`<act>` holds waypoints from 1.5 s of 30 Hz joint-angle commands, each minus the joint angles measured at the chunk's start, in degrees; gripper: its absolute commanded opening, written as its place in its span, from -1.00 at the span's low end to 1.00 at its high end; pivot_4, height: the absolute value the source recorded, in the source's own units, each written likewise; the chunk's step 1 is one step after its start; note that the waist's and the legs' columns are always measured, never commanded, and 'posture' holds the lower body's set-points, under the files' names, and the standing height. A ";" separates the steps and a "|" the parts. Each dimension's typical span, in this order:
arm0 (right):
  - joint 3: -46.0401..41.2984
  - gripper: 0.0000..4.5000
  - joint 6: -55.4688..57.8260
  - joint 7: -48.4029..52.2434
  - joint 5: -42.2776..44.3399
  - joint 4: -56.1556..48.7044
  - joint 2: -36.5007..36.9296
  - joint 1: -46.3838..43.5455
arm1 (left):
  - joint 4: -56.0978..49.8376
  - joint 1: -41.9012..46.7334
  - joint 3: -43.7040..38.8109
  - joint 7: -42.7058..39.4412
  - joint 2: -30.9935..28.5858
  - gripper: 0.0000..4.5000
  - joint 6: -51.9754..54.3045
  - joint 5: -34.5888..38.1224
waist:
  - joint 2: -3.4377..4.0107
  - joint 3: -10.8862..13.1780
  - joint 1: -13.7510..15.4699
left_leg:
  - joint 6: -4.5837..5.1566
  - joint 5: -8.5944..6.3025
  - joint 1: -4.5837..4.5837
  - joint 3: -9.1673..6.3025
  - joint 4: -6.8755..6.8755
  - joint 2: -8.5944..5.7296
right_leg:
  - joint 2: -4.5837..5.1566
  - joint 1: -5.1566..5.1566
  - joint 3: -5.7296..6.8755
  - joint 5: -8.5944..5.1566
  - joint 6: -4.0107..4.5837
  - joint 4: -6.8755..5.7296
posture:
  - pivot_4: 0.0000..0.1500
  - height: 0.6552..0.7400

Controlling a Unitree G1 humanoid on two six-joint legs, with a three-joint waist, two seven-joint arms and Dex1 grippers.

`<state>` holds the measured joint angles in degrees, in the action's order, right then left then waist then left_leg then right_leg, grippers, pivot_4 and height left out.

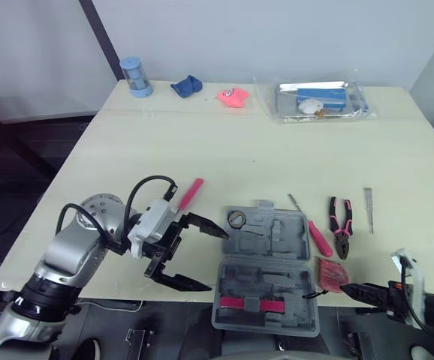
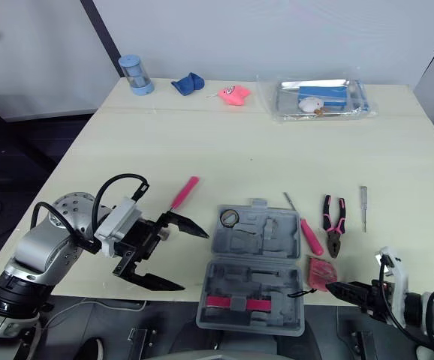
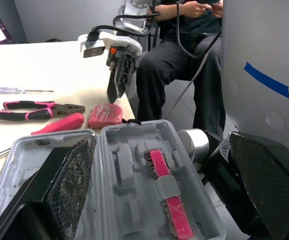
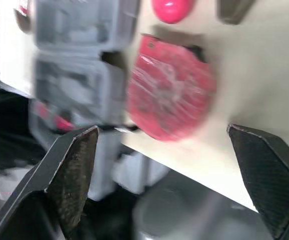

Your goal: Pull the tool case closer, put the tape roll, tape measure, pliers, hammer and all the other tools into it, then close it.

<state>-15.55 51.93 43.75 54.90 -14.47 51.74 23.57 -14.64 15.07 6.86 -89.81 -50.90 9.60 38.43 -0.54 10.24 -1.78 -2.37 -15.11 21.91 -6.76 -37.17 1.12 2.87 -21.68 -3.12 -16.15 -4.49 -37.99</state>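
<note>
Right gripper point(image 1: 363, 291) is spread wide, tape measure point(image 4: 170, 87) just ahead of its fingers at the table point(image 1: 202, 142) edge; a glancing close could knock it off; left gripper point(image 1: 213, 259) gapes beside the overhanging case point(image 1: 266, 262).

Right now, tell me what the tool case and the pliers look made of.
Tool case: grey plastic, matte, judging by its moulded recesses. Pliers: dark metal head, dull; pink-and-black grips, probably rubbery or plastic sleeves.
</note>
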 commanded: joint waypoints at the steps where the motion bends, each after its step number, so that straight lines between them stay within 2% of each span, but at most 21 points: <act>1: -0.79 0.97 -15.74 8.04 -11.55 -2.01 0.71 3.18 | -0.75 -0.42 -2.13 -2.69 -0.69 1.00 -0.75 1.40 | -0.01 0.01 -0.10 | 0.00 0.00 0.01 -0.01 0.00 0.00 | 0.00 -0.01 0.01 0.00 0.00 0.00 | 1.00 1.00; 5: -1.14 0.97 -35.24 18.88 -17.50 -0.81 -3.86 1.89 | -0.49 -0.94 -2.89 -2.69 -1.05 1.00 -0.33 2.08 | -0.02 0.01 -0.63 | 0.00 0.00 -0.05 0.03 0.00 0.05 | -0.03 0.01 -0.02 0.00 0.00 -0.01 | 1.00 1.00; 8: 3.60 0.97 -48.00 24.12 -25.96 2.81 -4.85 -1.24 | 0.62 -1.49 -3.33 -2.69 -1.04 1.00 -1.60 1.86 | 0.00 0.03 -0.65 | 0.00 0.00 -0.08 0.09 0.00 0.07 | -0.04 0.02 -0.06 0.00 0.00 -0.01 | 1.00 1.00; 11: 8.36 0.97 -55.03 25.30 -32.23 8.16 -6.15 -7.05 | 1.86 -1.71 -5.15 -2.69 -0.59 1.00 -3.28 1.33 | -0.05 0.06 -0.57 | -0.01 0.00 -0.08 0.09 0.00 0.07 | -0.04 0.02 -0.06 0.01 0.01 0.00 | 1.00 1.00; 17: 12.66 0.97 -66.05 27.91 -38.65 17.49 -6.95 -11.44 | 0.36 -4.48 -9.19 -2.15 -1.39 1.00 -3.94 2.48 | 0.00 0.09 -0.45 | -0.01 0.00 -0.06 0.10 0.01 0.06 | -0.02 0.01 -0.07 0.01 0.02 0.00 | 1.00 1.00; 25: 15.46 0.97 -71.96 26.23 -43.11 24.79 -8.01 -15.60 | -2.29 -8.72 -15.77 -1.57 -3.48 1.00 -3.00 4.42 | 0.01 0.09 -0.58 | -0.02 0.00 -0.12 0.12 0.00 0.07 | -0.03 0.01 -0.10 0.01 0.03 -0.07 | 1.00 1.00; 35: 17.54 0.97 -72.46 23.14 -45.35 25.53 -9.45 -16.30 | -3.02 -9.51 -15.75 -1.81 -2.39 1.00 -4.71 3.49 | 0.02 0.09 -0.59 | -0.02 0.00 -0.13 0.12 0.00 0.06 | -0.03 0.02 -0.10 0.02 0.03 -0.07 | 1.00 1.00; 38: 17.48 0.63 -72.11 22.55 -45.11 24.91 -9.66 -16.14 | -2.96 -9.30 -15.54 -1.78 -2.23 1.00 -4.65 3.44 | 0.01 0.09 -0.60 | -0.02 0.00 -0.13 0.12 0.00 0.06 | -0.03 0.02 -0.10 0.02 0.03 -0.08 | 1.00 1.00; 40: 17.03 0.29 -71.51 22.17 -44.57 23.41 -9.46 -15.45 | -2.85 -8.99 -15.29 -1.73 -2.08 1.00 -4.42 3.54 | 0.01 0.09 -0.60 | -0.02 0.00 -0.14 0.12 0.00 0.06 | -0.03 0.02 -0.11 0.02 0.03 -0.08 | 1.00 1.00; 45: 15.26 0.29 -69.33 22.31 -42.80 18.65 -7.34 -13.37 | -2.83 -8.98 -15.07 -1.01 -1.45 1.00 -3.58 3.84 | 0.02 0.09 -0.56 | -0.02 0.00 -0.13 0.13 -0.01 0.06 | -0.03 0.02 -0.11 0.02 0.03 -0.09 | 1.00 1.00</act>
<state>1.69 -18.06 65.85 10.07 7.43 42.93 9.41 -15.85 5.96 -7.88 -89.77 -52.33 5.88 41.72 -0.52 10.33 -2.34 -2.38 -15.11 21.78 -6.63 -37.18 1.18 2.84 -21.66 -3.24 -16.13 -4.46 -38.08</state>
